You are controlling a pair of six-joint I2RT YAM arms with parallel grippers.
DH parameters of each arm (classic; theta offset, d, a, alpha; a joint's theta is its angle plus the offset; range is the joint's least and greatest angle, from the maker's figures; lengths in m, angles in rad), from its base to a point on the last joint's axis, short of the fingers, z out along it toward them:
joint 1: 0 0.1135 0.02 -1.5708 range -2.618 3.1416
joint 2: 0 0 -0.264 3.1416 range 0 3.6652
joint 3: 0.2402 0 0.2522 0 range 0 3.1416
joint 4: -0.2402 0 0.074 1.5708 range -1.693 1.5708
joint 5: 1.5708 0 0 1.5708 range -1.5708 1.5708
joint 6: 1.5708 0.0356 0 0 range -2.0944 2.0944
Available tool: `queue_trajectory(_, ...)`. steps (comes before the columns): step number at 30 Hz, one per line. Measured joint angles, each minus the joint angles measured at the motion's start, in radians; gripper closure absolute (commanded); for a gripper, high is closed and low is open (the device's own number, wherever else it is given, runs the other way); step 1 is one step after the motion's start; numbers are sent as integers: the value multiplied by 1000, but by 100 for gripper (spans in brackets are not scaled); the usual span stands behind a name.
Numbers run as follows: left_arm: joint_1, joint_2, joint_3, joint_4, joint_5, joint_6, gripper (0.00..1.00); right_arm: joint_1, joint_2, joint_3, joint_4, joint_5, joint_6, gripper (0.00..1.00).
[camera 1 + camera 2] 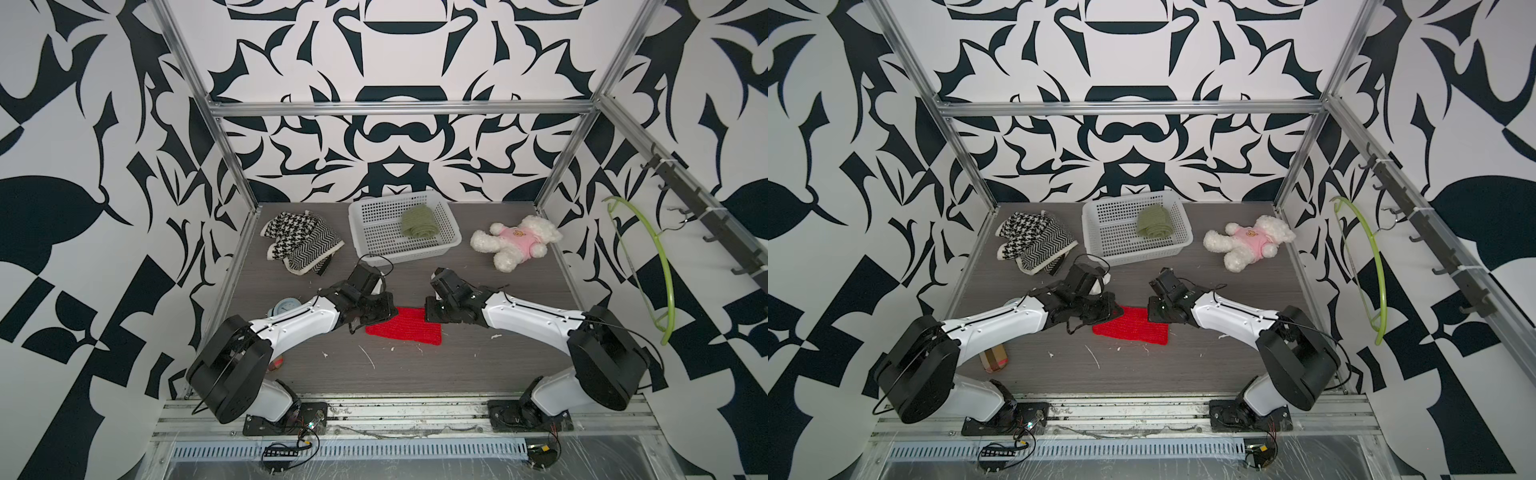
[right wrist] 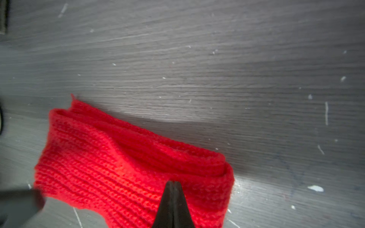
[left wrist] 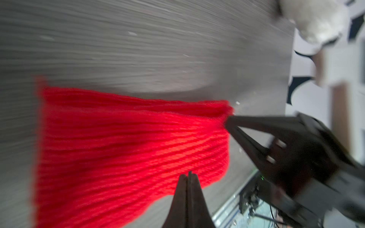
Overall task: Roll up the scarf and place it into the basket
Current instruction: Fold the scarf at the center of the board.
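The red knitted scarf [image 1: 405, 330] [image 1: 1133, 330] lies folded flat on the dark table, between my two arms. My left gripper [image 1: 388, 316] [image 3: 188, 174] is shut, its tips over the scarf's [image 3: 128, 148] left end. My right gripper [image 1: 430, 316] [image 2: 173, 182] is shut too, its tips on the scarf's [image 2: 118, 167] right end beside a raised fold. No fabric shows between either pair of jaws. The white perforated basket [image 1: 415, 254] [image 1: 1150, 256] stands behind, at the back middle of the table.
A rolled green scarf [image 1: 417, 222] lies in the basket. A black-and-white patterned scarf [image 1: 301, 243] is heaped at the back left, and a white plush bear [image 1: 517, 241] in pink lies at the back right. A green hanger [image 1: 660, 266] hangs on the right wall.
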Motion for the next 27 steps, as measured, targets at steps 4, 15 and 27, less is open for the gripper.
queue_trajectory(4, -29, 32, 3, 11, 11, -2, 100, -31, 42, -37, 21, -34, -3, 100)
queue_trajectory(15, -32, 204, 116, 45, 54, 13, 100, -29, -300, -145, -27, -31, 0, 100)
queue_trajectory(27, -35, 260, 136, 61, 71, 10, 100, 57, -163, -249, 21, -102, 43, 100)
